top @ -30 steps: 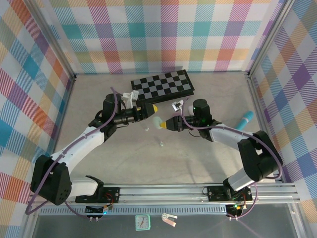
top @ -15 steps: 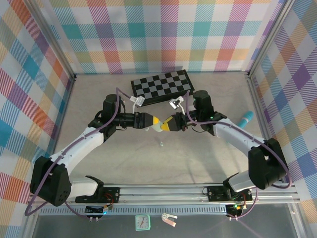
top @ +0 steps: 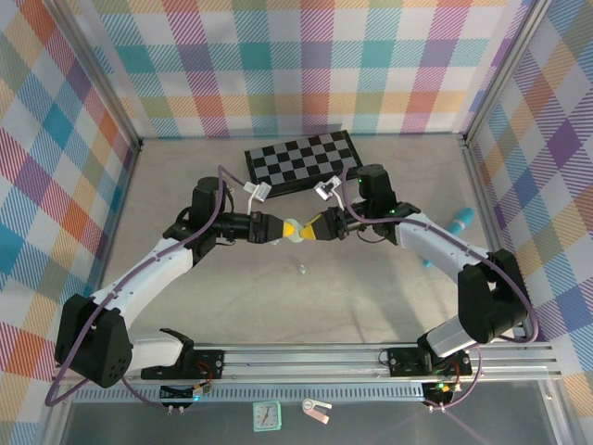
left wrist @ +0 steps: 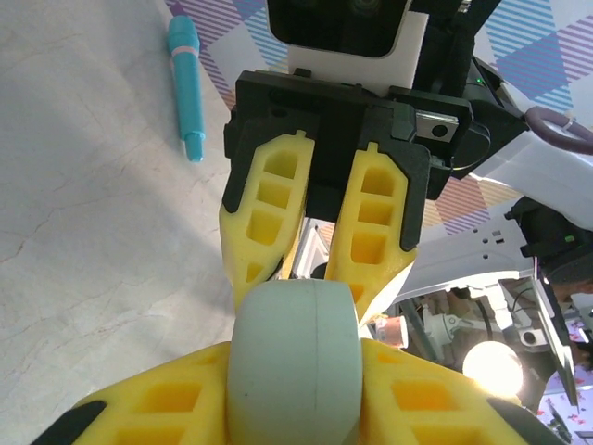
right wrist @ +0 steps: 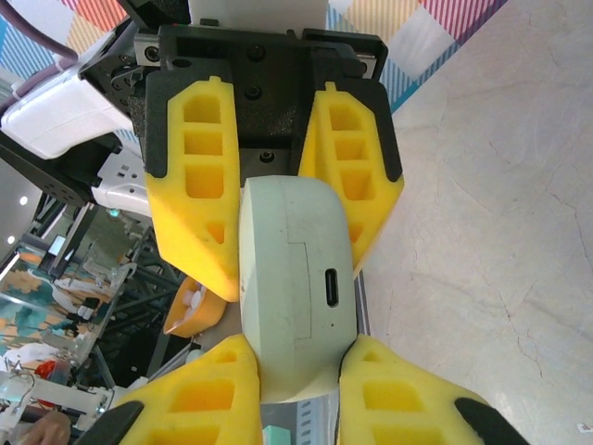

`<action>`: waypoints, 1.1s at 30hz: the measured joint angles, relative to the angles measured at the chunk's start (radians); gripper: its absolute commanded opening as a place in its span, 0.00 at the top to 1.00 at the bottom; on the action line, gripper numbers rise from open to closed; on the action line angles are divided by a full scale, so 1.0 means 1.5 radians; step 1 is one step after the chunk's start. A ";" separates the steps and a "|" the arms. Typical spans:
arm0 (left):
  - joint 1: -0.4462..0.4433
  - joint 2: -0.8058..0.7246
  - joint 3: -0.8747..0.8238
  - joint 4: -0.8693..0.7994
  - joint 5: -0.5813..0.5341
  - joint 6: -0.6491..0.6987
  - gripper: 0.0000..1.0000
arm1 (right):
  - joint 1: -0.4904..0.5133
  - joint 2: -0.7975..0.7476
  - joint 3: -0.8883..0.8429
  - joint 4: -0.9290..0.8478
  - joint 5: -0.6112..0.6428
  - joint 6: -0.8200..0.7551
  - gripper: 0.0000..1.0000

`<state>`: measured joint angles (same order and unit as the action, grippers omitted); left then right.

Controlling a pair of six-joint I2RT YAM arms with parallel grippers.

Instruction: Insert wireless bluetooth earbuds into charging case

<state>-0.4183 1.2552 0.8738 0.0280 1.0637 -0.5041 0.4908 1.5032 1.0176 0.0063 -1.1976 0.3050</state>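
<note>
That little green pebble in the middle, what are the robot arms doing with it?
Both arms hold the mint charging case up between them: the left pincer grips one end and the right pincer the other. The case looks shut. A tiny earbud lies on the table, not yet in.

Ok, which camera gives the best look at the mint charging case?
The right wrist view: the mint charging case sits centre, charging port and lid seam plain. The left wrist view gives its smooth rounded edge; the top view, a tiny pale speck.
</note>
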 measured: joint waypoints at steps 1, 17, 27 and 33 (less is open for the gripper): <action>0.000 0.000 0.000 0.000 -0.002 -0.001 0.79 | 0.000 0.001 0.001 -0.002 0.000 0.000 0.72; -0.007 0.000 -0.074 0.199 -0.144 -0.227 0.85 | -0.006 -0.059 -0.068 0.173 0.163 0.167 0.34; -0.032 0.037 -0.096 0.440 -0.210 -0.380 0.85 | -0.006 -0.049 -0.155 0.522 0.241 0.504 0.41; -0.043 0.043 -0.096 0.485 -0.217 -0.401 0.85 | -0.006 -0.015 -0.159 0.661 0.262 0.618 0.62</action>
<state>-0.4835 1.3193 0.7292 0.7551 0.7380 -1.1053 0.4824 1.4811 0.7792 0.9981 -0.8040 1.2324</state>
